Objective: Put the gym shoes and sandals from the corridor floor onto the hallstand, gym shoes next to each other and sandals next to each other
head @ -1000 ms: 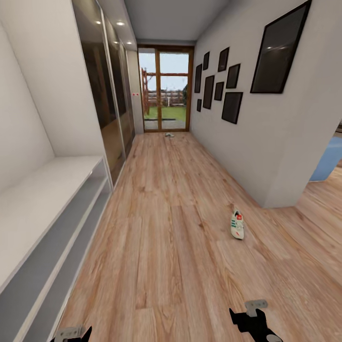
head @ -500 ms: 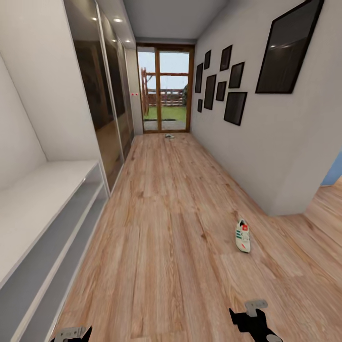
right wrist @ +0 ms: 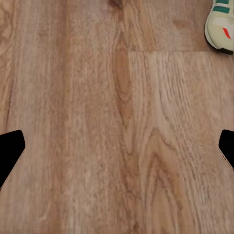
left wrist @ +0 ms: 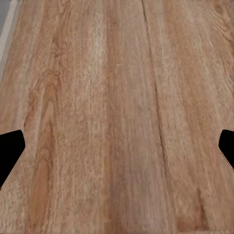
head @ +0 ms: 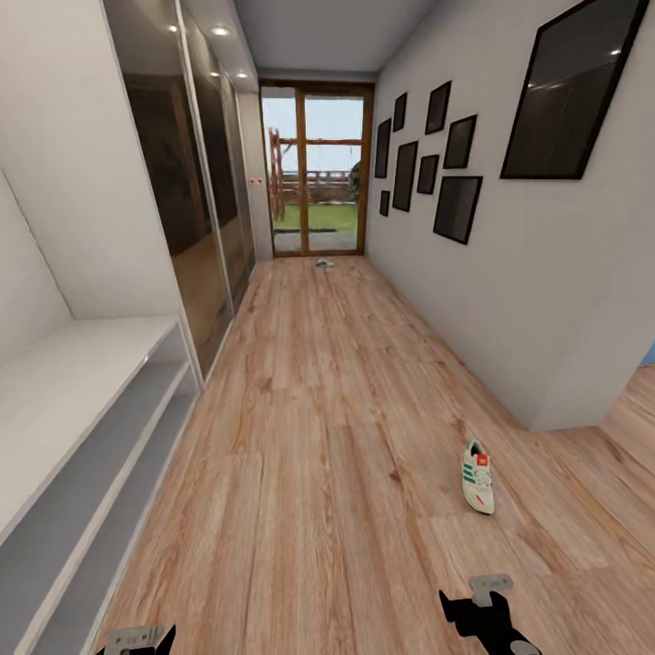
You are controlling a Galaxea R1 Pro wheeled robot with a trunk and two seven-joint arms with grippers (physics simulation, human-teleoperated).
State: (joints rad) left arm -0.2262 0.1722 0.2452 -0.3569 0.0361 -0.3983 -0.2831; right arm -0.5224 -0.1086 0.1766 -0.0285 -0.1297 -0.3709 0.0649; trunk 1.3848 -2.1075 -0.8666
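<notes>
One gym shoe point(head: 478, 477), white with green stripes and a red accent, lies on the corridor floor point(head: 327, 437) ahead to the right, near the wall corner. Its end also shows in the right wrist view as the gym shoe point(right wrist: 222, 24). The hallstand point(head: 82, 391), pale grey-white with open shelves, runs along the left. My left gripper point(head: 136, 639) and right gripper point(head: 482, 614) hang low over the planks. In the wrist views the left gripper point(left wrist: 117, 151) and right gripper point(right wrist: 117, 151) are open with only floor between their fingers. The sandals are out of view.
A small pale object point(head: 324, 263), too far to identify, lies by the glass door point(head: 314, 173) at the corridor's end. Dark mirrored wardrobe doors point(head: 196, 209) line the left wall. Framed pictures point(head: 455, 207) hang on the right wall, whose corner point(head: 546, 418) juts out beyond the shoe.
The whole head view has shifted as the robot moved forward along the corridor. The gym shoe now appears nearer and lower right. Both grippers keep their pose.
</notes>
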